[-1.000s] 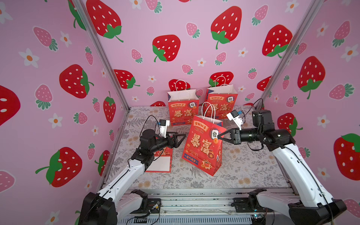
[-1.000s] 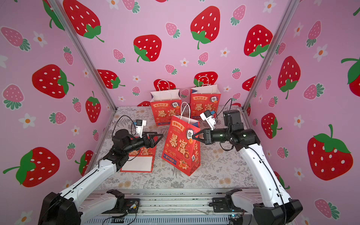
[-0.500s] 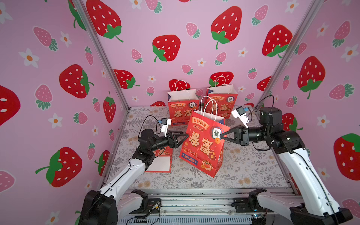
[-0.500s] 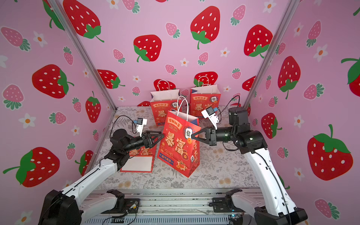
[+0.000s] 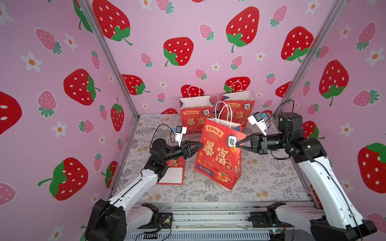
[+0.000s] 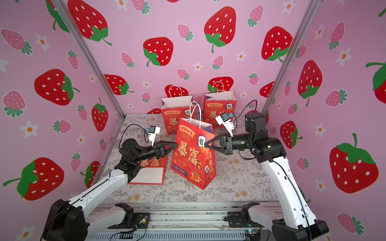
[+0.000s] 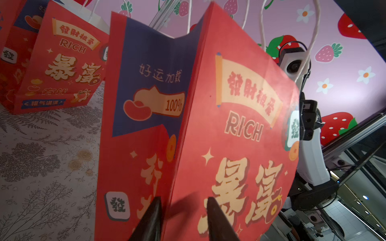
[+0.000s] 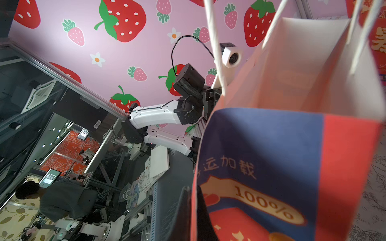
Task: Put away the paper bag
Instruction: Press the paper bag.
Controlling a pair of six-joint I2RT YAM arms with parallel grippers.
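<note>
Paper bag point(image 5: 219, 154) is mid-bench point(image 5: 271, 179), tilted, open top up, right between the two arms. The right hand point(image 5: 237, 144) is pinching the bag's side edge in its upper half, fingers pressed together on the paper. The left hand point(image 5: 201, 144) has its fingertips point(image 7: 153, 217) either side of the opposite corner fold with a gap between them, and it's hard to tell if it's actually gripping. A second bag point(image 5: 195, 119) and a third bag point(image 5: 240, 110) stand by the back wall.

the bag point(image 7: 240, 150) front reads "rich", then big "暴富", with "發" on a printed tile point(image 7: 117, 205); its blue side says "好运加载" and "100%". the rear bag point(image 7: 60, 62) repeats "rich", plus "福气满满" at its foot.
</note>
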